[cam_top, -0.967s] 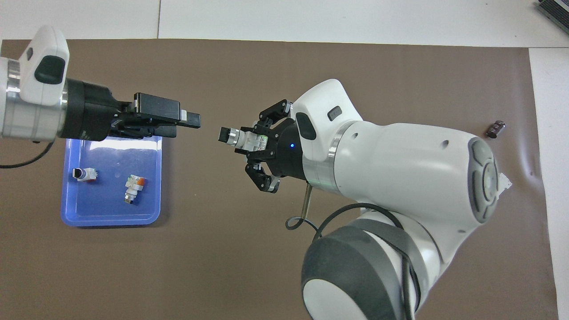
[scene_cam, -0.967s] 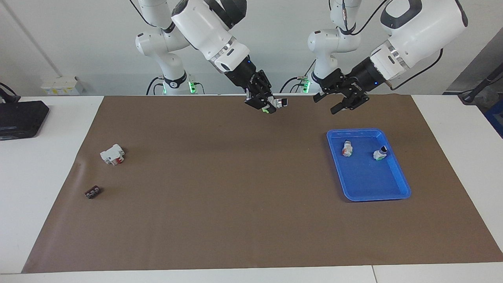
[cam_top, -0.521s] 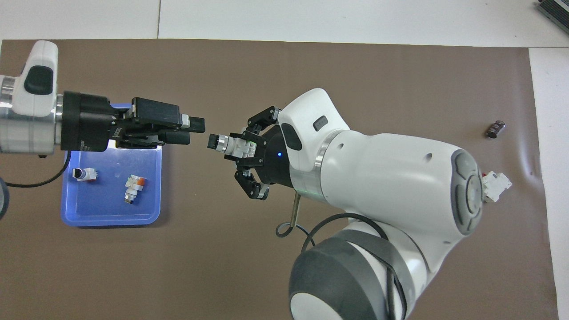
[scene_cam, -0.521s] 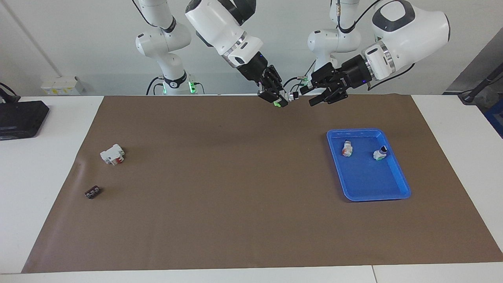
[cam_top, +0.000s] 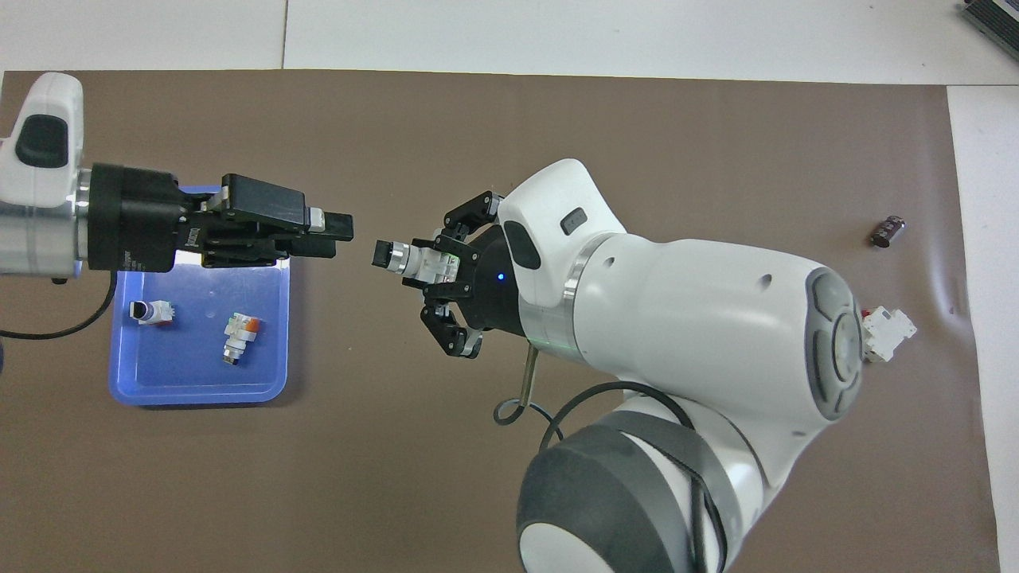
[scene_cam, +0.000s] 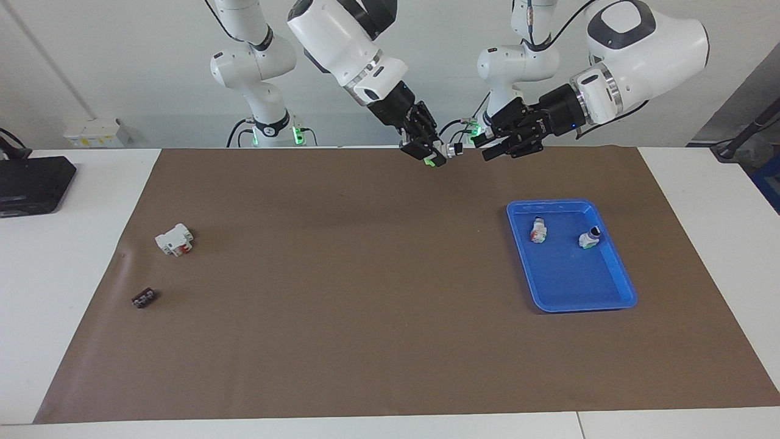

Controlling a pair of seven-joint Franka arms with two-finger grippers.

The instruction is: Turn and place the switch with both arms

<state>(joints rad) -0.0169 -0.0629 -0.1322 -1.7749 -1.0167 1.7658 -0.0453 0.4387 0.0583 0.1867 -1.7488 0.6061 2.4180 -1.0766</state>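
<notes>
a: started at the right arm's end of the table [scene_cam: 61,274]. what lay there?

b: found a flat black device [scene_cam: 33,183] on the bare white top, off the brown mat [scene_cam: 365,317]. then, on the mat, noted a small dark brown block [scene_cam: 143,299] and a larger white block with red parts [scene_cam: 174,239], apart from each other, with the white one nearer to the robots.

a: and toward the middle?

b: saw the right gripper [scene_cam: 426,149] up in the air over the mat, clamped on the switch [scene_cam: 443,152]. gripped it by the white body, with the green end low at the fingers and the silver-collared black knob sticking out toward the other arm. confirmed that from overhead: same right gripper [cam_top: 436,264], same switch [cam_top: 402,259], held level and clear of the table.

a: and the left gripper?

b: hung in the air too, over the mat, the left gripper [scene_cam: 487,146] pointing straight at the knob. had its fingers parted, with nothing between them. from overhead, showed a small gap between the left gripper [cam_top: 330,237] and the knob, so close but not touching.

a: anything at the left arm's end?

b: lay a blue tray [scene_cam: 615,302] flat on the mat. held two small parts, apart from each other: a white piece with an orange bit [scene_cam: 538,230] and a white piece with a black round end [scene_cam: 589,238]. sat untouched by either gripper.
</notes>
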